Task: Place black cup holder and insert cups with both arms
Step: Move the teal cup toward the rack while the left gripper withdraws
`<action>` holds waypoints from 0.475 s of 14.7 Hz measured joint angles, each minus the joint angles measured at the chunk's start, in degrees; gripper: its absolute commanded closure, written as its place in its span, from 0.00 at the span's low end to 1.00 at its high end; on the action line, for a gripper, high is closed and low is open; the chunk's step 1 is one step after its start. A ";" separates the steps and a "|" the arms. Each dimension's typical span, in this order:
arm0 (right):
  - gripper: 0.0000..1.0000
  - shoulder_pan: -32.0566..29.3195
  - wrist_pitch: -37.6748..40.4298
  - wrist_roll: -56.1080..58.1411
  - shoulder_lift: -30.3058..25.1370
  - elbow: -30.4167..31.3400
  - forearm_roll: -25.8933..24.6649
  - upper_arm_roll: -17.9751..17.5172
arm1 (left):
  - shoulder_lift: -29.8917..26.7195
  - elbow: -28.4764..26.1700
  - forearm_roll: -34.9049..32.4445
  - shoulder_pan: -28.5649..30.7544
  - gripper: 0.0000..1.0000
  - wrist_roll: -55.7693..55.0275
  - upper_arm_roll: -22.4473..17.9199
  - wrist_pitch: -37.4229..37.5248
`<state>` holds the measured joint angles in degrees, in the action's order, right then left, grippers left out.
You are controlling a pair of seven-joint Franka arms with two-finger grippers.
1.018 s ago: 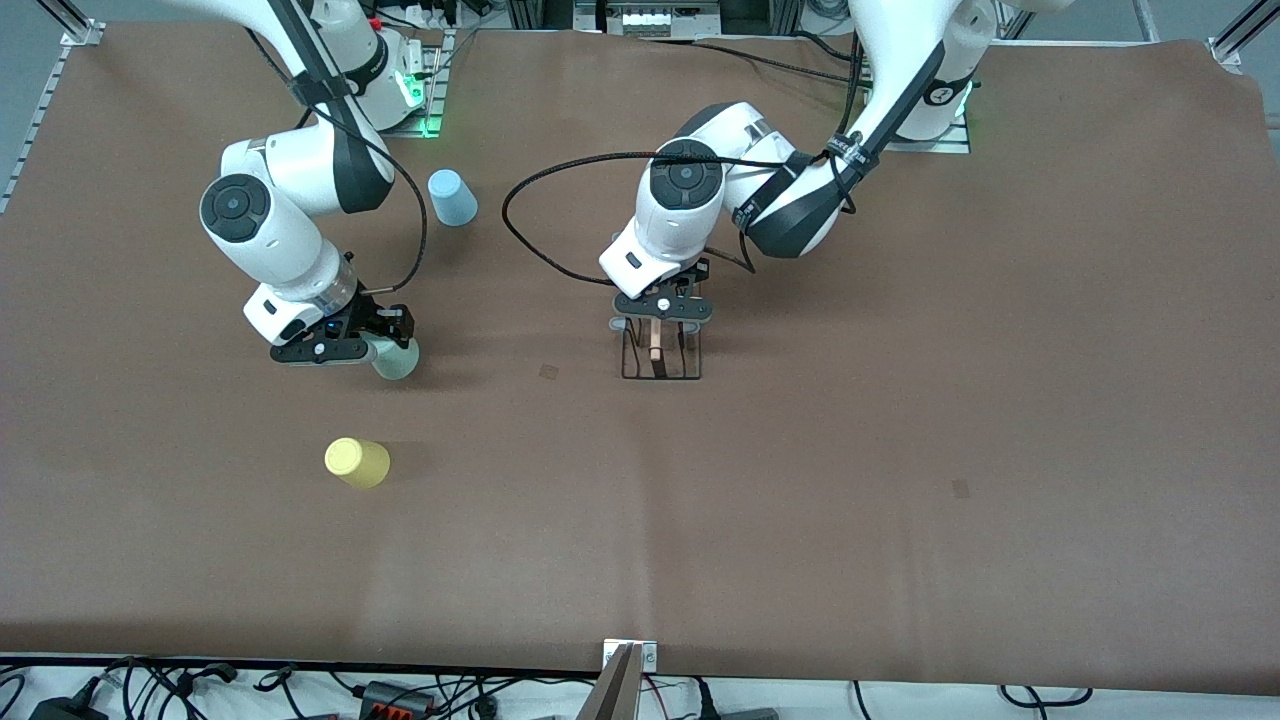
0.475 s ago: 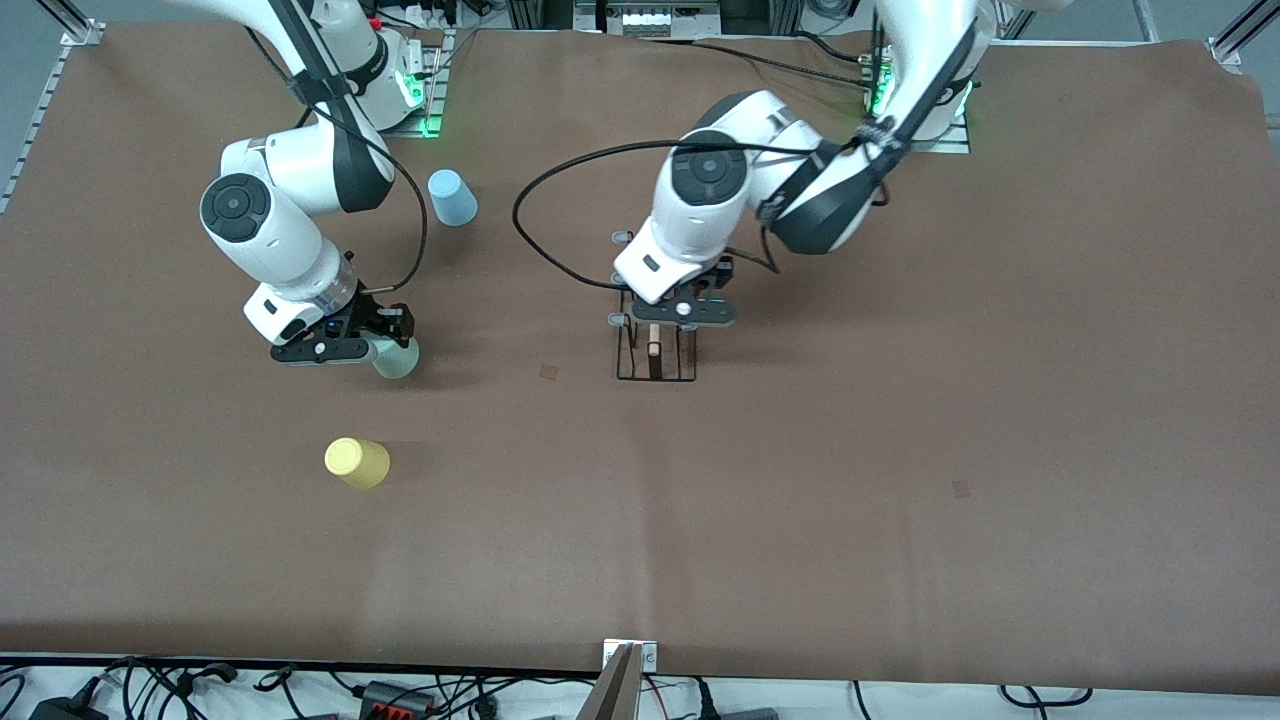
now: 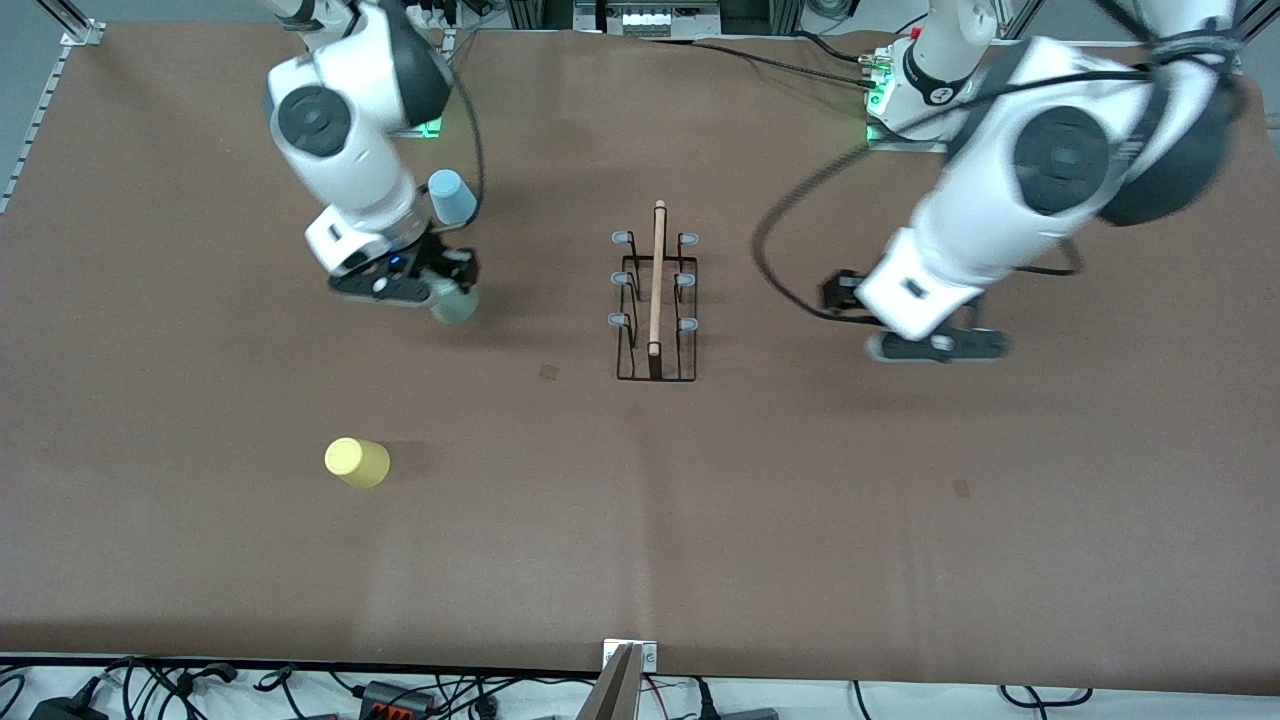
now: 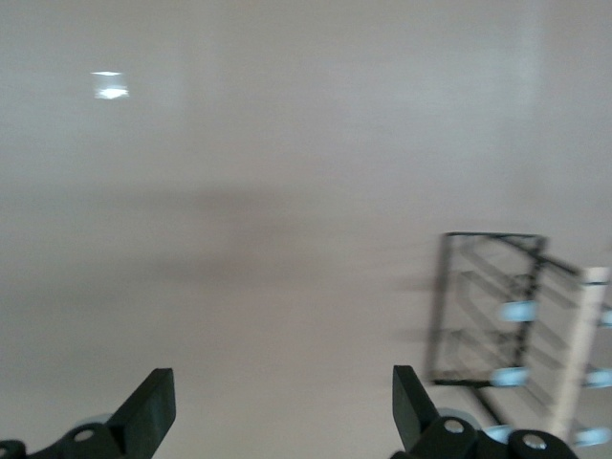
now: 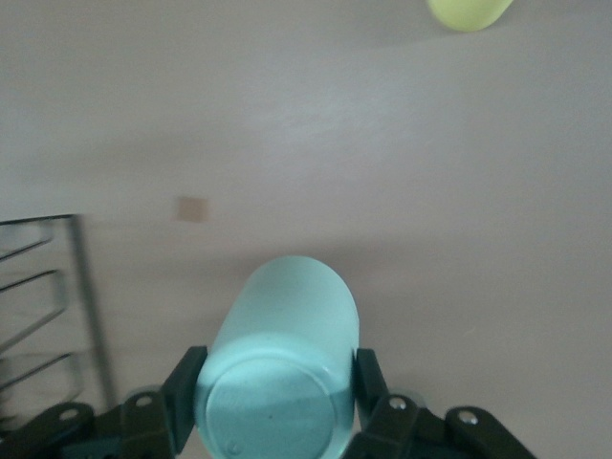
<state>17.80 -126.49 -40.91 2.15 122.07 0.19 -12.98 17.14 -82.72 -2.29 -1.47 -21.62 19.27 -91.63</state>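
Front view shows you the black cup holder [image 3: 655, 292] standing alone mid-table, nearer the robots' edge than the camera's. Your left gripper [image 3: 935, 345] hangs over bare table toward the left arm's end, fingers [image 4: 153, 416] spread wide and empty. Your right gripper [image 3: 400, 288] is up off the table with its fingers clamped on the pale green cup [image 5: 282, 359]. The light blue cup [image 3: 452, 196] sits near the robots' edge; the yellow cup [image 3: 356, 462] lies nearer the camera's edge.

front: high, faces bases | wrists: downward, near table; both share black cup holder [image 3: 655, 300]
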 measured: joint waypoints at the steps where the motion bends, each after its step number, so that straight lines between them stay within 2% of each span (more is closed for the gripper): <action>1: 0.76 0.37 0.13 -5.24 -0.12 -1.00 0.01 -2.56 | 0.00 1.18 -1.20 2.33 0.00 3.99 -0.05 2.52; 3: 0.76 1.60 0.16 -14.67 0.44 -2.92 0.04 -6.30 | -0.03 3.78 -2.40 6.26 0.00 10.25 -0.12 7.01; 5: 0.76 3.97 0.14 -23.36 1.83 -4.91 0.05 -8.63 | -0.74 5.45 -2.04 9.39 0.00 14.49 -1.33 8.48; 7: 0.76 7.74 0.11 -30.13 3.59 -6.69 0.05 -9.43 | -3.50 4.84 0.69 7.92 0.00 16.83 -8.08 7.46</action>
<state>25.54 -126.38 -71.04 5.74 115.38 0.24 -22.41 13.64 -77.88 -1.60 6.45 -4.79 11.19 -84.16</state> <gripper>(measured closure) 0.330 0.000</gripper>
